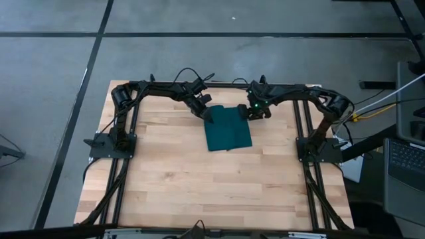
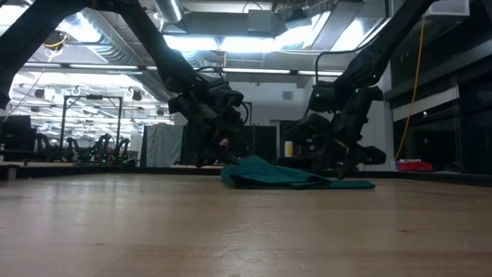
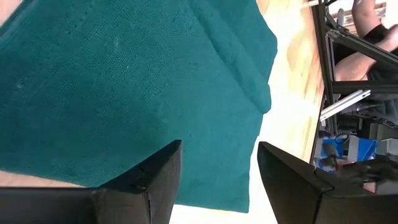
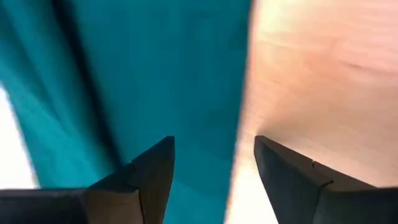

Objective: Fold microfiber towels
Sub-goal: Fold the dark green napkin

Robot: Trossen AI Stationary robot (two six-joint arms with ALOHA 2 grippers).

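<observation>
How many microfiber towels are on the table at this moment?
1. A single teal towel lies partly folded near the far middle of the table, between the left hand and right hand, both open at its far corners. Nothing suggests another beneath it.

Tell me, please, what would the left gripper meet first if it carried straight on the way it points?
Most likely the towel: the left gripper looks past open jaws straight at the teal cloth, which fills much of its wrist view. How near it is cannot be told.
</observation>
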